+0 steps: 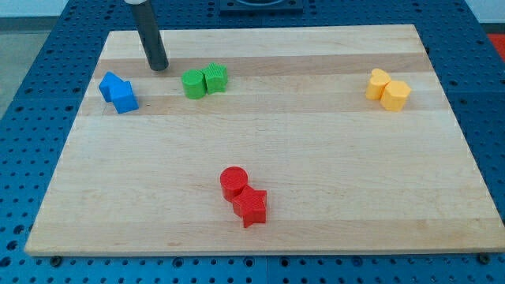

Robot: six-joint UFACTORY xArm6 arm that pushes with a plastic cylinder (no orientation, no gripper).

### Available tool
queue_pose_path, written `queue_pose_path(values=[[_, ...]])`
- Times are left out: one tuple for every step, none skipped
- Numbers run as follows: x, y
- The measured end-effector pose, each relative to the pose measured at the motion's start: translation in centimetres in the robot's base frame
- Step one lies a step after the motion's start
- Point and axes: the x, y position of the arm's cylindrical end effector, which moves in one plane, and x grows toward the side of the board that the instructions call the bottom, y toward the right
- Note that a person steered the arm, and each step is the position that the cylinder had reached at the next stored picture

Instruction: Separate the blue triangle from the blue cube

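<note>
1. The light wooden tabletop point(260, 134) carries eight small plastic blocks, in four pairs of one colour each.
2. Two blue blocks sit at the far left, touching each other: the upper-left blue block point(112, 84) and the lower-right blue block point(125, 98). I cannot tell surely which one is the triangle and which one is the cube.
3. Two green blocks are right of them, also touching: the left green block point(192, 84) and the right green block point(215, 77).
4. Two yellow blocks stand at the far right: one yellow block point(379, 82) and one yellow hexagon-like block point(396, 95).
5. Near the middle front are one red cylinder point(233, 182) and one red star-shaped block point(251, 206), touching.
6. My tip point(158, 66) rests on the tabletop between the blue pair and the green pair, a little farther back, touching neither.
7. The arm has no jaws, only a dark rod.
</note>
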Motion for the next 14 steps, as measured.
queue_pose_path(values=[[1.8,0.0],[1.6,-0.1],[-0.4,-2.3],[-0.4,-3.9],[-0.4,-4.6],[-0.4,-4.6],[-2.7,-4.6],[-3.1,-4.6],[-4.0,-4.9],[-4.5,-5.7],[-4.5,-6.3],[-3.8,-8.7],[-1.6,-10.8],[-0.4,-11.0]])
